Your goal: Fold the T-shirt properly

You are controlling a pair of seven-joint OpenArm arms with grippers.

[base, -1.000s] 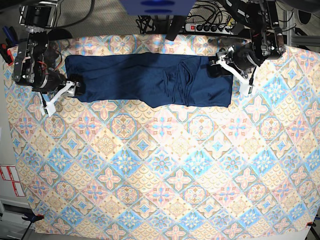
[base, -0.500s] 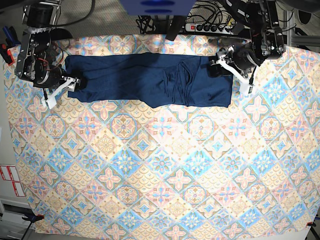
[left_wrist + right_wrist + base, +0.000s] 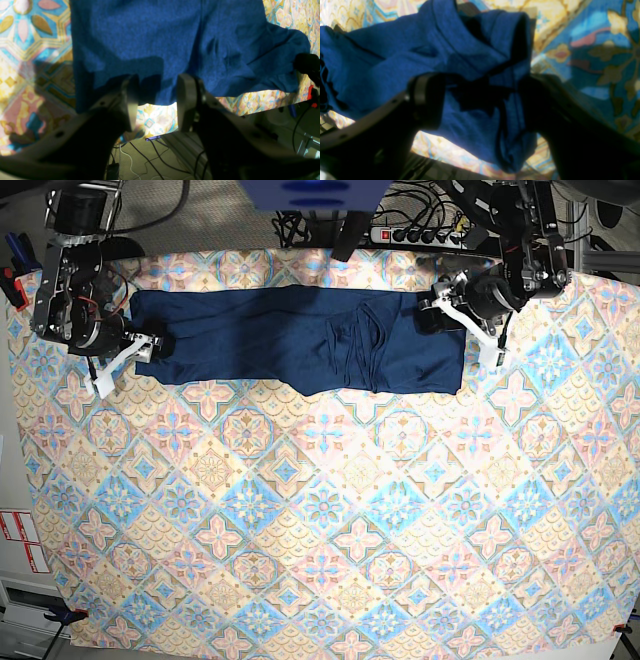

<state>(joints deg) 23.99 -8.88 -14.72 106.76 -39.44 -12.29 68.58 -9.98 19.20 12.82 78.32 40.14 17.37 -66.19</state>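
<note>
The T-shirt (image 3: 300,340) lies lengthwise across the far edge between two parted, empty pincers.

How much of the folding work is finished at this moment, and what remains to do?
Done: the T-shirt already lies as a long narrow band across the patterned cloth, with bunched folds near its middle. In hand: the right tool is open around one end, and the left tool is open at the other end; neither grips yet. Left: folding the band down into a small rectangle.
</note>
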